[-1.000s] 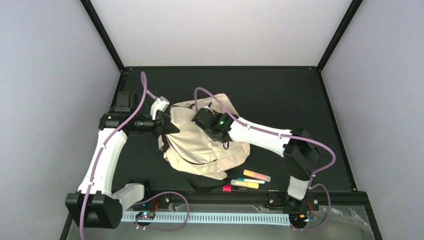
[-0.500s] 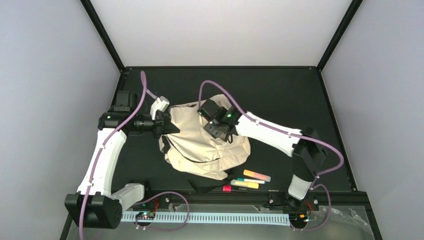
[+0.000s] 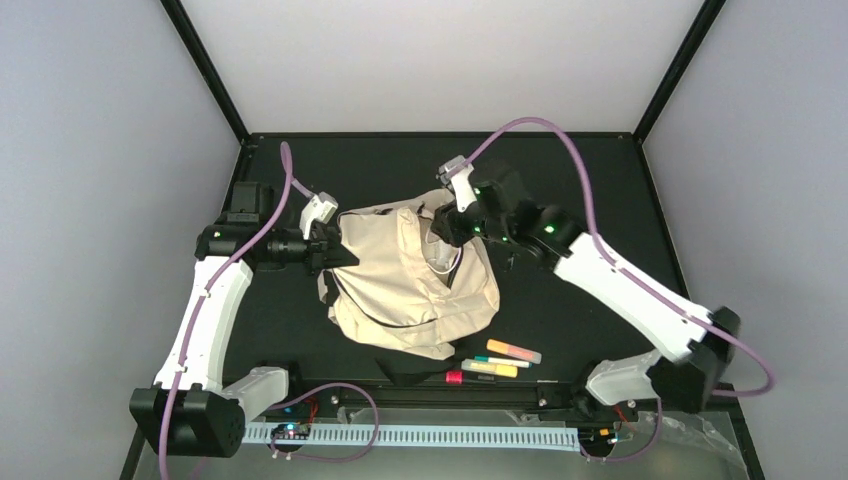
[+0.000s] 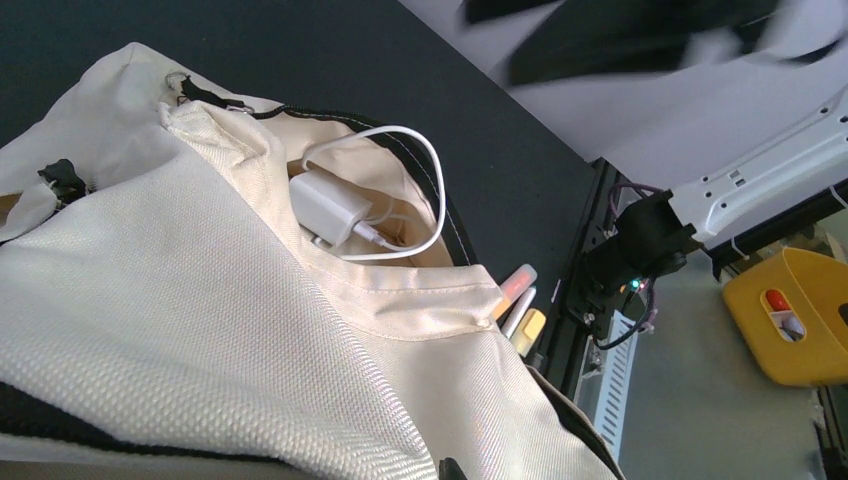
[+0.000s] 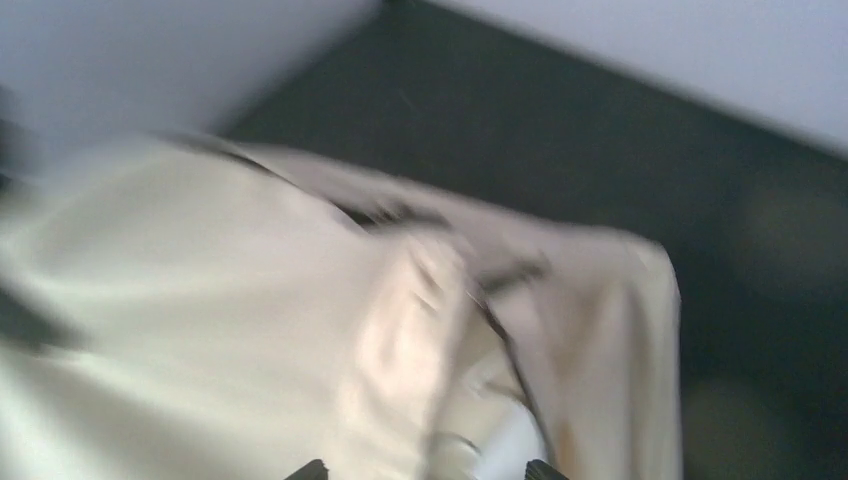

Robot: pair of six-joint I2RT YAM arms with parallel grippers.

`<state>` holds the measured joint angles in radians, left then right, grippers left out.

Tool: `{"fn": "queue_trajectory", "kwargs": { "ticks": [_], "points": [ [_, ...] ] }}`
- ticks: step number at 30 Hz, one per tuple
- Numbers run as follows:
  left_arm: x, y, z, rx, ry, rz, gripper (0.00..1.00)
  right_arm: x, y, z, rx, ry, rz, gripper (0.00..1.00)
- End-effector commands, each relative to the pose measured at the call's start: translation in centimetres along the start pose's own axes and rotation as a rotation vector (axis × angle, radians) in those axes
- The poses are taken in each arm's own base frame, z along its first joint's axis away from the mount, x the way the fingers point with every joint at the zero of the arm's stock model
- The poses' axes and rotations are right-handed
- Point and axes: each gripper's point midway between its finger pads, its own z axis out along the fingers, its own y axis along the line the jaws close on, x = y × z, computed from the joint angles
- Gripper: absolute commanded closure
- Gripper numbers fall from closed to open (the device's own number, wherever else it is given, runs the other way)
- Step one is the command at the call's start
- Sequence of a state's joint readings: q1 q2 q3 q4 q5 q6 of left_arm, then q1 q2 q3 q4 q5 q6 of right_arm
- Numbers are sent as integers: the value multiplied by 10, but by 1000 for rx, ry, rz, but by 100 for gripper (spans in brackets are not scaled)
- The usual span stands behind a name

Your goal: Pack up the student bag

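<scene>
The cream student bag [image 3: 395, 285] lies in the middle of the black table with its main opening unzipped and facing right. A white charger with its cable [image 4: 330, 205] lies inside the opening and also shows in the top view [image 3: 438, 262]. My left gripper [image 3: 338, 250] is shut on the bag's left edge and holds the fabric up. My right gripper [image 3: 447, 228] hovers just above the far right of the opening, open and empty. Its view is blurred, with the bag [image 5: 250, 330] below its spread fingertips.
Several highlighters [image 3: 500, 360] and a red marker [image 3: 455, 377] lie on the table near the front edge, right of the bag's black strap [image 3: 405, 370]. The highlighters also show in the left wrist view [image 4: 518, 300]. A yellow bin [image 4: 790, 320] stands off the table.
My right gripper has pulled up and back out of the bag's opening, toward the far right, with the arm swinging out. The charger stays in the bag. The left arm has not moved.
</scene>
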<state>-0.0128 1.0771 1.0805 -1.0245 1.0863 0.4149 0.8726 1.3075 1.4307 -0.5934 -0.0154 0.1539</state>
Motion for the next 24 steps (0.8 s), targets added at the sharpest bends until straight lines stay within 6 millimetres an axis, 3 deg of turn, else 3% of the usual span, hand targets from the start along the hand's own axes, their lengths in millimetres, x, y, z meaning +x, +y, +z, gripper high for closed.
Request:
{"fn": "queue_trajectory", "kwargs": {
  "ticks": [1, 4, 12, 16, 17, 19, 24],
  "points": [
    [-19, -25, -10, 51, -61, 79, 98, 90, -48, 36, 163, 257, 218, 52],
    [-18, -25, -10, 49, -60, 80, 98, 94, -41, 44, 118, 243, 266, 61],
    [-17, -25, -10, 50, -58, 82, 98, 128, -62, 61, 235, 342, 258, 72],
    [-17, -25, -9, 53, -57, 81, 98, 124, -59, 60, 213, 310, 259, 97],
    [-18, -25, -9, 53, -58, 81, 98, 122, -58, 60, 210, 302, 259, 99],
    [-18, -24, -9, 54, -57, 82, 98, 116, -51, 62, 191, 290, 251, 99],
    [-19, -27, -10, 66, -59, 87, 98, 100, -11, 81, 116, 283, 156, 99]
  ]
}}
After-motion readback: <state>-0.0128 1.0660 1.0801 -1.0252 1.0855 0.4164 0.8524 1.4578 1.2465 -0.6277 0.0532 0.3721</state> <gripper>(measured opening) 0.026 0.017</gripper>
